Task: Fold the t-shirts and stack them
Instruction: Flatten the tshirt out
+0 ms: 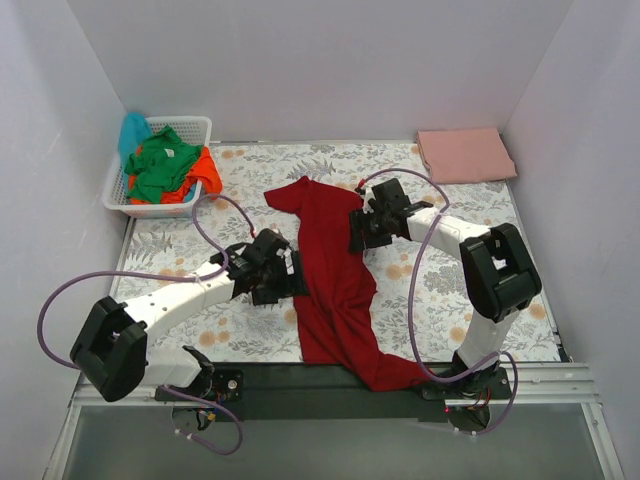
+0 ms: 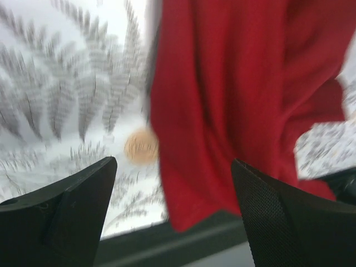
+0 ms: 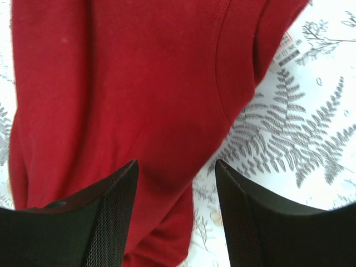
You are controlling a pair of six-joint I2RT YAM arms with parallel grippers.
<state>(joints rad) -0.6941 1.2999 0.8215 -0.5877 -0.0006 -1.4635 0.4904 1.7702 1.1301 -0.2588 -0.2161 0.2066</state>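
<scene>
The dark red t-shirt (image 1: 335, 275) lies lengthwise and rumpled down the middle of the table. Its nearest corner spills over the black strip (image 1: 300, 378) at the table's front edge. Just left of the shirt's middle, the left gripper (image 1: 290, 275) sits low with its jaws spread wide and nothing between them. In its own blurred wrist view it (image 2: 172, 167) looks down on the shirt's edge. At the shirt's right edge, a little farther back, the right gripper (image 1: 360, 232) is also parted and holds nothing. Its wrist view (image 3: 177, 167) shows red cloth beneath the left finger only and a small white label (image 3: 286, 43) at the shirt's far edge.

Far left of the red shirt, a white lattice basket (image 1: 200, 125) holds a crumpled green shirt (image 1: 160, 165) on top. An orange shirt (image 1: 207, 172) hangs over the basket's right side and a turquoise shirt (image 1: 132, 130) over its back-left corner. Far right of the red shirt, a salmon pink shirt (image 1: 465, 155) lies folded flat.

The table covering (image 1: 250, 330) is pale, printed with grey ferns and orange flowers. Plain white walls (image 1: 320, 60) close in the left, back and right.
</scene>
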